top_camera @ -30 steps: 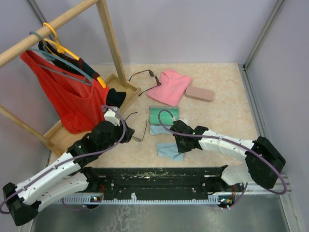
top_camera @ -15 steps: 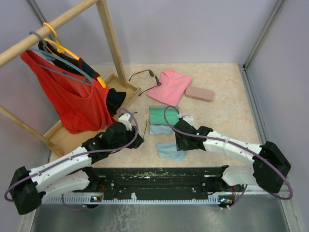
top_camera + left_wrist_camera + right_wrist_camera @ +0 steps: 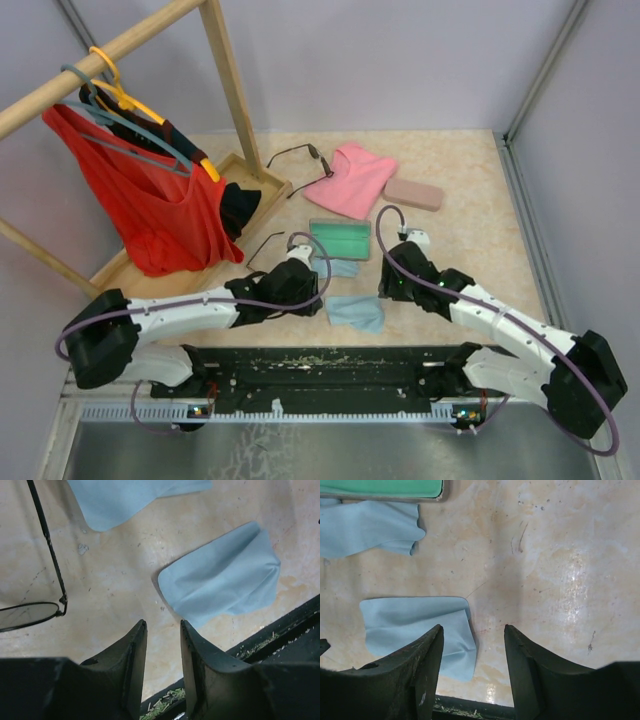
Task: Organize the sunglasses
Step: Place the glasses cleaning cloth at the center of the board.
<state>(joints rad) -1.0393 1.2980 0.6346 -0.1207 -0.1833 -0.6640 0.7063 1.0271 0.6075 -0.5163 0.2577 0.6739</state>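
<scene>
Tabletop cloth lies freed; right gripper has opened, left gripper, apparently parted and empty, slid nearer.

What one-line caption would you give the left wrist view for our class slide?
Left gripper, jaws apart and empty, hovers between wire-framed sunglasses and a folded light-blue cloth.

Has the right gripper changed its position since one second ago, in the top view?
Yes. The right gripper went rightward: before, it hung at the green case's lower right corner; now it is clear of the case's right side.
</scene>
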